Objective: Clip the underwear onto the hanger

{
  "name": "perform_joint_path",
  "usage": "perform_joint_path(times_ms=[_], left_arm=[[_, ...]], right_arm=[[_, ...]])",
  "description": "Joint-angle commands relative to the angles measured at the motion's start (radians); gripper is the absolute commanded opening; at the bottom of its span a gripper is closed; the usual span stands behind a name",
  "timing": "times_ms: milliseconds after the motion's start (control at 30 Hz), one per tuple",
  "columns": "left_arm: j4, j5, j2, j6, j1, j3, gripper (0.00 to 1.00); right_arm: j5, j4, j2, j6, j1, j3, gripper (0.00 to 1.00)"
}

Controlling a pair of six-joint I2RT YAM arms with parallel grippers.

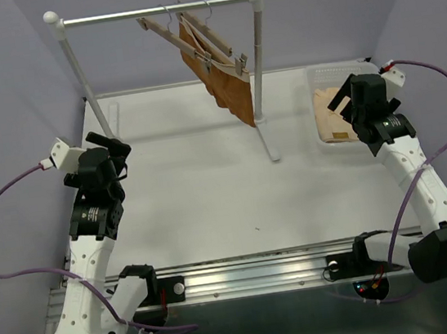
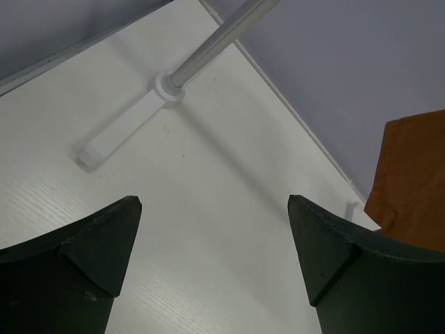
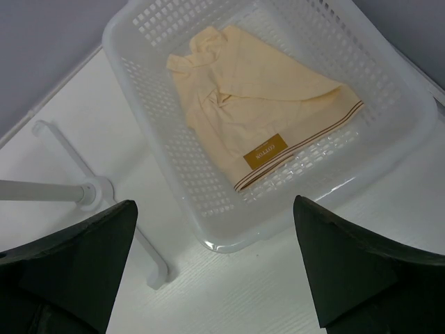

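Two hazards stand out, neither yet in play. The underwear [image 3: 257, 111] lies folded in the white mesh basket [image 3: 389, 76] at the far right of the table, with the right gripper [image 3: 214, 205] poised above the basket's near wall, its jaws spread wide and empty. The fabric is thin and layered, so a shallow pinch may lift one ply only, while a deep one may catch a fingertip in the mesh and drag the light basket along. The second hazard is at the rack: the hanger [image 1: 154, 28] hangs loose by its wire hook from the rail [image 1: 105, 18], close against the twin hanger carrying the rust-brown garment [image 1: 230, 92]. It is likely to swing or twist under any push, and the clips sit crowded; from above they are too small to tell whether open or closed. The left gripper [image 2: 214, 200], also wide apart and holding nothing, hovers over bare table at the left, near the rack's left post [image 2: 208, 49]. As to clearance, the right post [image 1: 259, 72] and its foot [image 1: 270, 144] stand between basket and hanger, so a direct carry would risk snagging fabric there. The middle of the table offers broad room; the basket sits close to the back and right edges, leaving little margin on those sides.
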Motion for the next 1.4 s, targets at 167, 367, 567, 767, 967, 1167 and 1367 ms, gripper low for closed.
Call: perform_joint_path(times_ms=[167, 367, 567, 767, 967, 1167, 1367], left_arm=[[-0.025, -0.012, -0.007, -0.003, -0.001, 0.018, 0.99], [0.008, 0.008, 0.015, -0.004, -0.001, 0.015, 0.99], [0.030, 0.028, 0.065, -0.012, -0.001, 0.015, 0.99], [0.030, 0.003, 0.083, -0.001, -0.001, 0.032, 0.99], [0.024, -0.023, 0.080, -0.003, -0.001, 0.027, 0.99], [0.011, -0.058, 0.085, -0.012, 0.001, 0.027, 0.99], [0.002, -0.069, 0.074, -0.038, 0.001, 0.015, 0.99]], right_arm=[[-0.004, 0.031, -0.048, -0.063, -0.002, -0.016, 1.00], [0.027, 0.034, 0.001, -0.074, -0.002, 0.022, 1.00], [0.047, 0.034, 0.151, -0.087, -0.002, 0.145, 1.00], [0.041, 0.009, 0.344, -0.116, -0.057, 0.277, 1.00], [-0.097, 0.002, 0.591, -0.172, -0.134, 0.410, 1.00], [-0.169, 0.007, 0.751, -0.200, -0.134, 0.473, 1.00], [-0.154, 0.054, 0.887, -0.180, -0.143, 0.512, 1.00]])
